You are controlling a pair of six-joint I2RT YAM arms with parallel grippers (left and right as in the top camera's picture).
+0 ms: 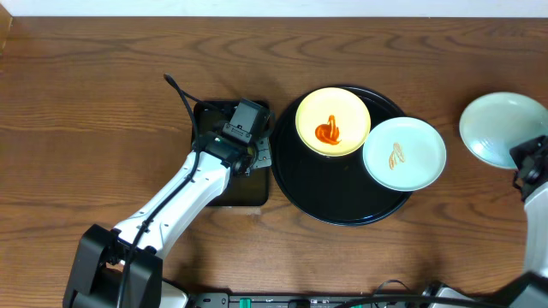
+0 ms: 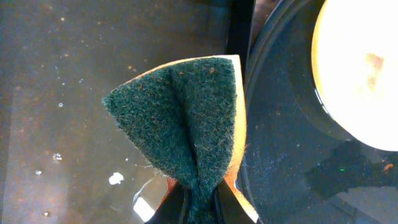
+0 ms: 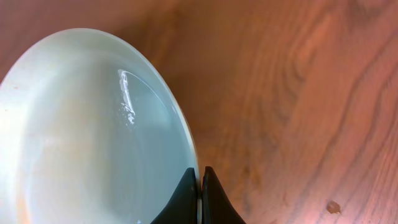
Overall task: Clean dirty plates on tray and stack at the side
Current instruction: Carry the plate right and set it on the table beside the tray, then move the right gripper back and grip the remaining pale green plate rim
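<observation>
Left claw (image 2: 198,205) clamps a green sponge (image 2: 180,118); right claw (image 3: 200,193) pinches the rim of a mint plate (image 3: 87,137).

Smeared yellow plate (image 1: 332,121) & mint plate (image 1: 404,154) on black tray (image 1: 317,190); 2nd mint plate (image 1: 497,128) far right.

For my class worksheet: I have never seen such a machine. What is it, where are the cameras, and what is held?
Two robot arms at a wooden table. One picture looks down from above; the other two come from each wrist. The left gripper pinches a green scouring sponge above a rectangular black tray. The right gripper grips the rim of a pale mint-green plate. On the round black tray lie a pale yellow plate with orange-red sauce and a second mint-green plate, faintly smeared.
</observation>
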